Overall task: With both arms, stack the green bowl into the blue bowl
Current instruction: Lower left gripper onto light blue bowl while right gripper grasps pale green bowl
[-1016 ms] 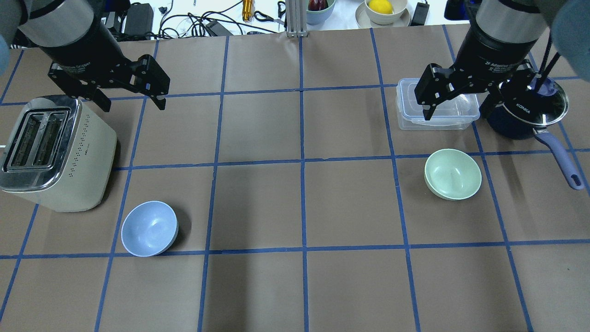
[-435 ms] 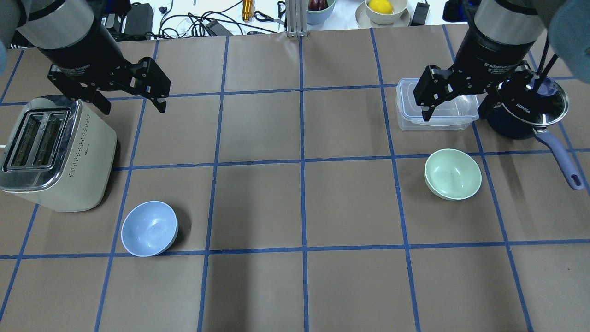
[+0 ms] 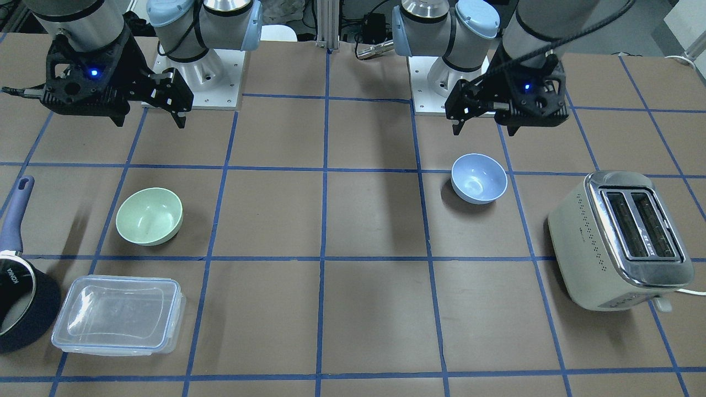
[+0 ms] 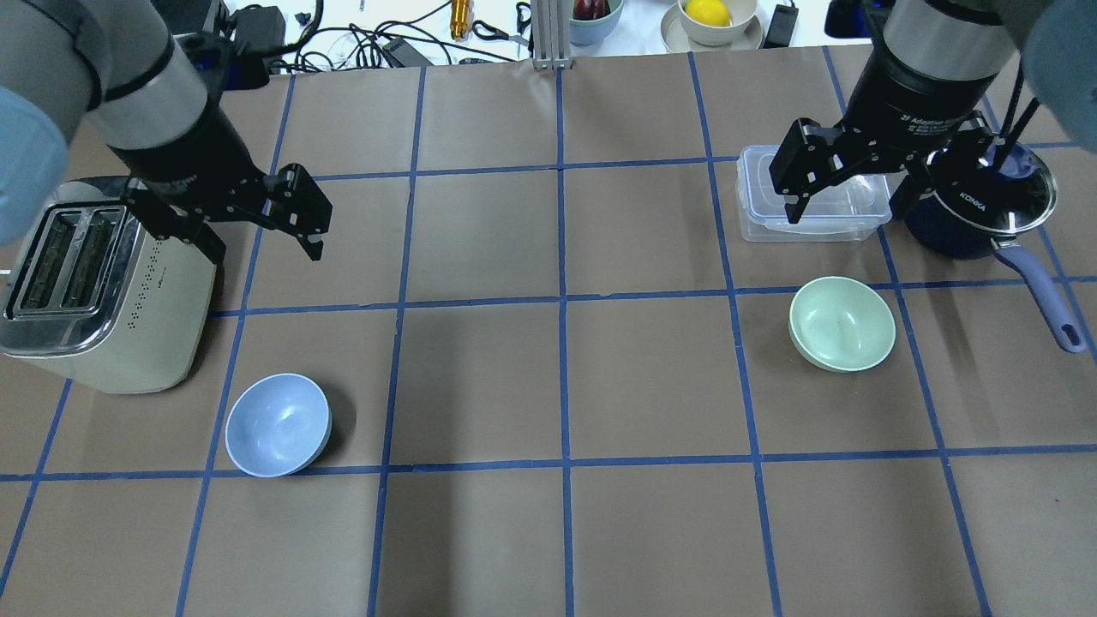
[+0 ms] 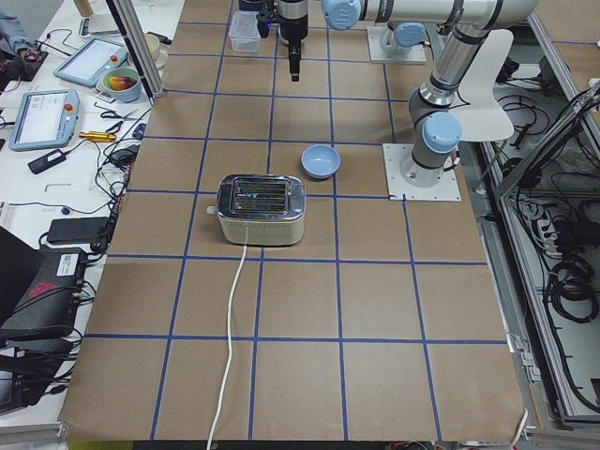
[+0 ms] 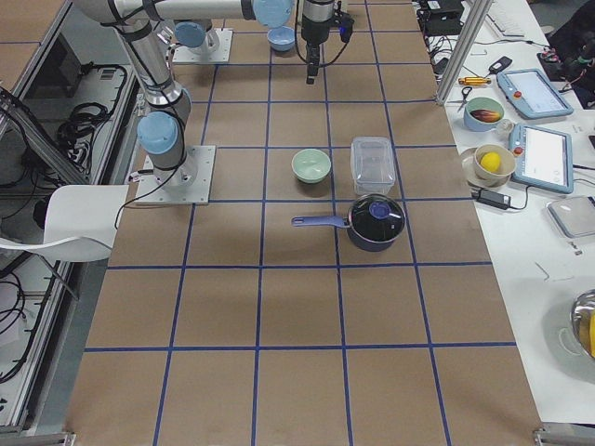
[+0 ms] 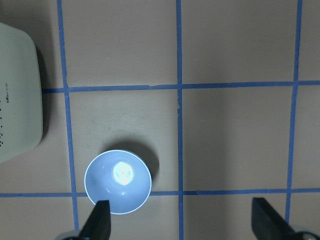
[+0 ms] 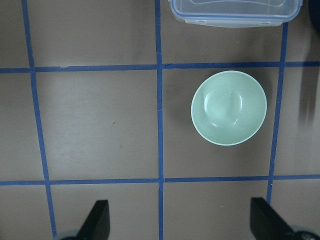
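Green bowl (image 4: pixel 842 323) lies apart from spread right fingers (image 4: pixel 794 204).

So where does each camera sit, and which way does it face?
Front-facing: across the table, facing the robot; left arm and right arm show.
Overhead: behind the robot, looking down; left end effector and right end effector show.
Exterior left: table's end, looking along it; left arm nearest.
Exterior right: opposite end; right arm nearest.
Left wrist: down on round pale blue plastic bowl; fingertips show.
Right wrist: down on round pale green plastic bowl; fingertips show.
Front-facing and overhead share both bowls.
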